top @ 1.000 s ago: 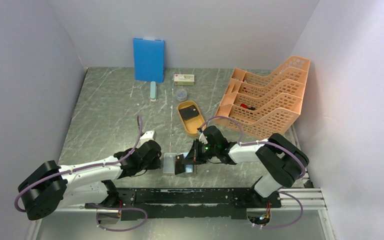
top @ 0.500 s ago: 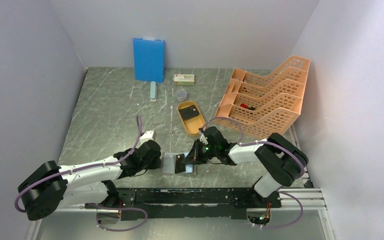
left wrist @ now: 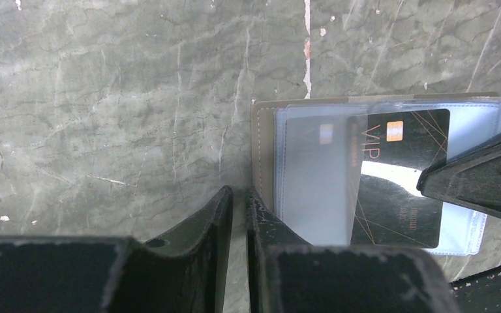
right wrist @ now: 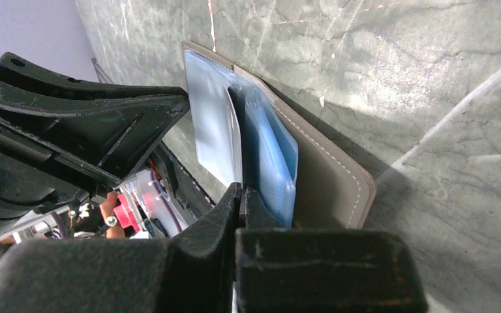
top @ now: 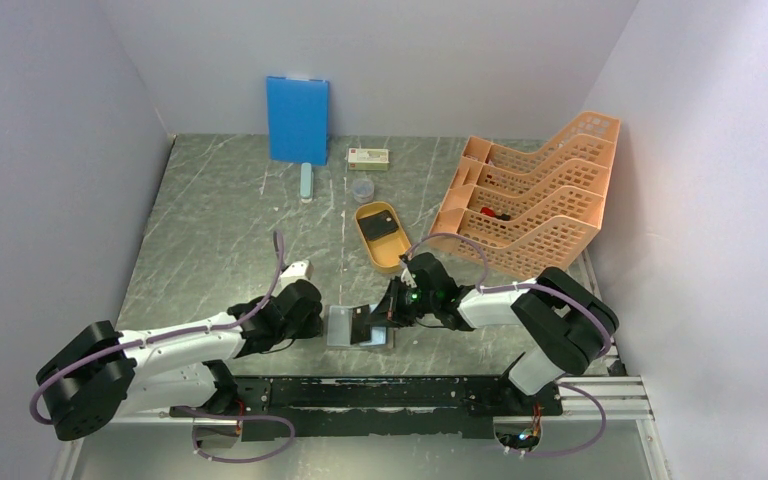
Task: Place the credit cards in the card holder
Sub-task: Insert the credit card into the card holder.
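Open on the table, the card holder (left wrist: 265, 150) lies between the two arms. The left gripper (left wrist: 240, 195) sits at the holder's left edge, jaws nearly closed on nothing. From the holder's opposite side the right gripper (right wrist: 241, 192) pinches a black credit card (left wrist: 398, 189), one long side aimed leftward across the holder, its leading edge apparently under a clear sleeve.

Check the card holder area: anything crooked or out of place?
Slightly. The credit card held by the right gripper is only partly under the card holder's clear sleeve and tilted against the holder's edges. Nothing else stands out.
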### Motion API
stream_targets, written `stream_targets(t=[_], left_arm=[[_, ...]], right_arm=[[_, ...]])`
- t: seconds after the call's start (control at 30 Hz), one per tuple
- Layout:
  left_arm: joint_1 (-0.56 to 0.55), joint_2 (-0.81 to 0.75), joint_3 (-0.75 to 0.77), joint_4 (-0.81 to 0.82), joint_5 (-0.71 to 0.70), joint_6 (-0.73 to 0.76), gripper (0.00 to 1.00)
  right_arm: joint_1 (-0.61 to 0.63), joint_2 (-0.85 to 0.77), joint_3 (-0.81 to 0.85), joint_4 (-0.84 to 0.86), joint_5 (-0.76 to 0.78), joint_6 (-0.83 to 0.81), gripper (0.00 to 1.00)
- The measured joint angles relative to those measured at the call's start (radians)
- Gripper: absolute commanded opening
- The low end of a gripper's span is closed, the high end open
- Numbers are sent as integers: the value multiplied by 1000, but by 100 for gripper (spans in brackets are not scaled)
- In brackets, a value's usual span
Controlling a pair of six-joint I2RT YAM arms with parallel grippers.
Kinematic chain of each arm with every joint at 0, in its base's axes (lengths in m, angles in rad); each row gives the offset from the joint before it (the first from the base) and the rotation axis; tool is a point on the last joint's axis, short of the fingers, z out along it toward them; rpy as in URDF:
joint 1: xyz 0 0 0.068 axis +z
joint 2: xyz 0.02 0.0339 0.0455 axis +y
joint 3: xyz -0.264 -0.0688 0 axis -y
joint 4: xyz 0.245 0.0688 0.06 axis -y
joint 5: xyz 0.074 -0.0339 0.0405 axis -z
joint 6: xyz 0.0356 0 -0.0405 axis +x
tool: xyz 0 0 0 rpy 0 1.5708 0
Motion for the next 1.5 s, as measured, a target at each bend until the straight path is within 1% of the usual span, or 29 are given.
stream_targets(t=[0.4, 0.8, 0.93, 0.97, 1.03, 1.1, 1.23, 1.3, 1.33, 1.5], left_arm=[[1, 14, -5, 36, 8, -1, 18], [3, 19, -18, 79, 23, -12, 17], [3, 14, -21, 79, 23, -16, 17], [3, 13, -23, 80, 25, -19, 17], [3, 7, -27, 82, 31, -23, 17], [3, 3, -31, 85, 39, -27, 17], [3, -3, -39, 93, 49, -32, 17], [3, -6, -43, 98, 49, -34, 17], [3, -9, -45, 100, 49, -34, 17], [3, -20, -56, 106, 51, -42, 17]], right_arm=[[1, 0, -10, 11, 23, 23, 0], [48, 16, 9, 10, 42, 25, 0], [48, 9, 14, -8, 44, 19, 22], [50, 6, 14, -14, 47, 18, 25], [52, 1, 15, -30, 49, 15, 27], [53, -4, 16, -40, 50, 12, 25], [54, -15, 19, -56, 54, 11, 6], [54, -19, 19, -56, 56, 16, 1], [54, -19, 19, -52, 56, 20, 0], [56, -23, 19, -35, 57, 38, 0]])
